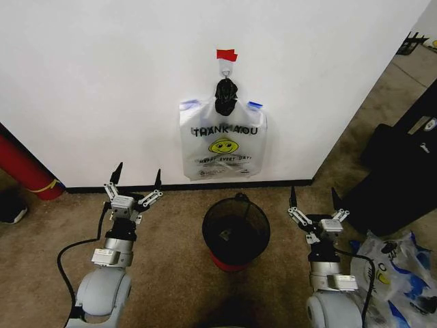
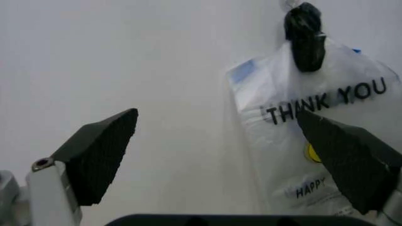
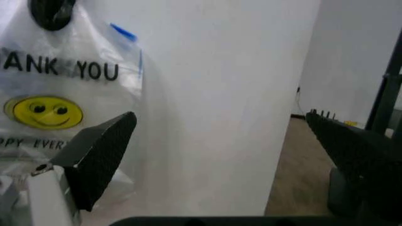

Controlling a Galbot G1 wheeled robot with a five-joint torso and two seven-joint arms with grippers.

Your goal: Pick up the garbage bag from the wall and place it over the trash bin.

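A: On the wall (image 1: pixel 102 75) the bag (image 1: pixel 222 147) hangs from a hook, above the bin (image 1: pixel 235 231). Both end effectors, left (image 1: pixel 136 179) and right (image 1: pixel 313 195), sit high and spread, holding nothing.

B: Left wrist?

A: Fingers (image 2: pixel 100 157) gape; the bag (image 2: pixel 314 141) is off-centre, so you should square up and grip near the handles.

B: Right wrist?

A: Bag (image 3: pixel 69 103) cut off, hook unclear.

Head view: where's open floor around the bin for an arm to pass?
Bare carpet lies between the left gripper and the small black wire-mesh trash bin, and between that bin and the right gripper. Crowded far right: a large black case and printed clear bags.
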